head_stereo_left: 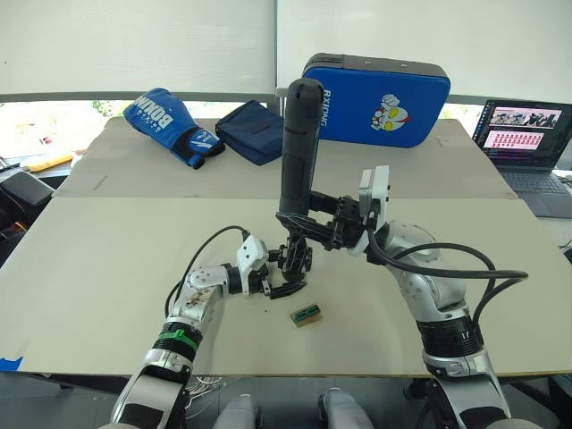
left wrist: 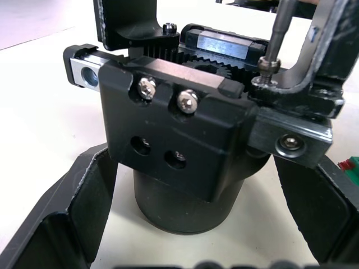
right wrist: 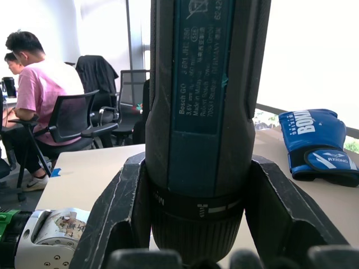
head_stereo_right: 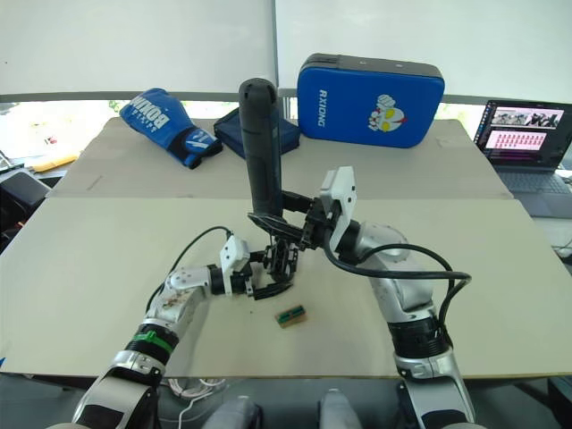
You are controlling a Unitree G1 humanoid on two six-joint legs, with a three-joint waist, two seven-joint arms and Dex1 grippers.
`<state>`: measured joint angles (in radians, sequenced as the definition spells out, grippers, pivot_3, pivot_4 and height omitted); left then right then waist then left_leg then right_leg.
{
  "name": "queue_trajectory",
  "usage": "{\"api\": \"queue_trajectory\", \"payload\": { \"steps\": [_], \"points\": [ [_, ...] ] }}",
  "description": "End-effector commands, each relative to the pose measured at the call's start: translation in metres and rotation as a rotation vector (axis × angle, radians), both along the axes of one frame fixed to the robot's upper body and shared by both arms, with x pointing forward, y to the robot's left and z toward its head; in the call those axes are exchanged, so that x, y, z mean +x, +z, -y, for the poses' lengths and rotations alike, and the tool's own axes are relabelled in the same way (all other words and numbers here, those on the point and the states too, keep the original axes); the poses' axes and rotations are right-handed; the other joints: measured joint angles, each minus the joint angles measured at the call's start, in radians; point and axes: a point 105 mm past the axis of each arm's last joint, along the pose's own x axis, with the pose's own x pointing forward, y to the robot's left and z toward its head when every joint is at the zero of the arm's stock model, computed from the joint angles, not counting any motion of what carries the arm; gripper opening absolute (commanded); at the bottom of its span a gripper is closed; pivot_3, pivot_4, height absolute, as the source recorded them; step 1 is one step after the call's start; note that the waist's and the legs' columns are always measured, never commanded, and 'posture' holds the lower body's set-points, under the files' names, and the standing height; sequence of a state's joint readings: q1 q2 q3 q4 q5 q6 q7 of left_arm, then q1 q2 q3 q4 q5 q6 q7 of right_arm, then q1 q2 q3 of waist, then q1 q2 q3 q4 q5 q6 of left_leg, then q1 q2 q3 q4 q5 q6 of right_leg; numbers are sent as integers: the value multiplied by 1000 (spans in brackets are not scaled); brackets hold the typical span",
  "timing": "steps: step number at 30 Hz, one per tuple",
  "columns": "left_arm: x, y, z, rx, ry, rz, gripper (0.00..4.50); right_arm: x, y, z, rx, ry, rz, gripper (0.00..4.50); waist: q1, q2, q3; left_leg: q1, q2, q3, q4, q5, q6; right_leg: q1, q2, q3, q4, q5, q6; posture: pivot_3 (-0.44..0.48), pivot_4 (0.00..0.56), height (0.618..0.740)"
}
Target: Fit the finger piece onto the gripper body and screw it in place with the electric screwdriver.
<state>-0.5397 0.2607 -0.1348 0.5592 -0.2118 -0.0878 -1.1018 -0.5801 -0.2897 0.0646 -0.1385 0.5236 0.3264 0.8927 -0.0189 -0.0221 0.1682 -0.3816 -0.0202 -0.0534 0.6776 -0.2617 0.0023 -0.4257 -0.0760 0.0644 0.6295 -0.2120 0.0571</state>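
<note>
The gripper body [left wrist: 174, 145], a black block on a round dark base, stands on the table near the front middle [head_stereo_left: 295, 259]. My left gripper [head_stereo_left: 284, 279] is closing around its base, with one finger [left wrist: 84, 213] on each side. The electric screwdriver [head_stereo_left: 299, 152] stands upright above it, and my right gripper [head_stereo_left: 304, 223] is shut on its lower barrel [right wrist: 196, 140]. Its thin metal bit [left wrist: 276, 31] rests on a screw [left wrist: 266, 67] in the black finger piece [left wrist: 317, 67], which sits on one end of the body.
A small green-and-tan block [head_stereo_left: 306, 315] lies just in front of the body. At the back of the table are a blue boxing glove [head_stereo_left: 172, 125], a navy pouch [head_stereo_left: 255, 131] and a blue pad [head_stereo_left: 375, 87]. A laptop [head_stereo_left: 527, 134] is at the far right. A person [right wrist: 33, 89] sits beyond the table.
</note>
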Motion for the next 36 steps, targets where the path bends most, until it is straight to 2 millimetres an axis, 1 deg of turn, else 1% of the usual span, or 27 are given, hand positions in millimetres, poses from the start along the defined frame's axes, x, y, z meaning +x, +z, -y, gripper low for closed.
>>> {"api": "queue_trajectory", "payload": {
  "steps": [1, 2, 3, 4, 16, 23, 30, 33, 36],
  "points": [
    [1, 7, 5, -4, -11, 30, 3640, -6, 12, 1, 14, 2, 68, 1922, 0, 0, 0, 0, 0, 0, 0, 0, 0, 0, 0, 0, 0, 0, 0, 0, 150, 740],
    [1, 7, 5, -3, -10, 30, 3268, -6, 11, 1, 14, 2, 68, 1922, 0, 0, 0, 0, 0, 0, 0, 0, 0, 0, 0, 0, 0, 0, 0, 0, 150, 740],
    [1, 7, 6, -2, -9, 30, 2781, -6, 11, 1, 14, 2, 67, 1922, 0, 0, 0, 0, 0, 0, 0, 0, 0, 0, 0, 0, 0, 0, 0, 0, 150, 740],
    [0, 6, 6, 3, -11, 29, 2424, -6, 11, 1, 14, 2, 67, 1922, 1, 0, 0, 0, 0, 0, 0, 0, 0, 0, 0, 0, 0, 0, 0, 0, 150, 740],
    [-1, 2, 7, 24, -15, 32, 2424, -5, 5, -1, -5, -3, 49, 1922, 2, 0, 0, 0, 0, 0, 0, 0, 0, 1, 0, 0, 0, 0, 0, 0, 150, 740],
    [-2, 0, 8, 39, -6, 48, 2424, 0, -11, -4, -79, -31, 5, 1922, 4, 0, 0, 2, 0, 0, 0, 0, 0, 2, 0, 0, 0, 0, 0, 0, 150, 740],
    [-3, -2, 7, 33, 23, 42, 2424, -4, -25, -9, -112, -15, -50, 1922, 4, 0, -1, 4, 0, 0, 0, 0, 0, 4, 0, 0, 0, 0, 0, 0, 150, 740],
    [-3, -4, 6, 36, 30, 38, 2424, -4, -29, -8, -119, -23, -73, 1922, 4, 0, -2, 4, 0, 0, 0, 0, 0, 4, 0, 0, 0, 0, 0, 0, 150, 740],
    [-3, -5, 5, 36, 36, 37, 2424, 0, -35, -6, -129, -52, -92, 1922, 4, 0, -3, 5, 0, 0, 0, 0, 0, 5, 0, 0, 0, 0, 0, 0, 150, 740]
  ]
}}
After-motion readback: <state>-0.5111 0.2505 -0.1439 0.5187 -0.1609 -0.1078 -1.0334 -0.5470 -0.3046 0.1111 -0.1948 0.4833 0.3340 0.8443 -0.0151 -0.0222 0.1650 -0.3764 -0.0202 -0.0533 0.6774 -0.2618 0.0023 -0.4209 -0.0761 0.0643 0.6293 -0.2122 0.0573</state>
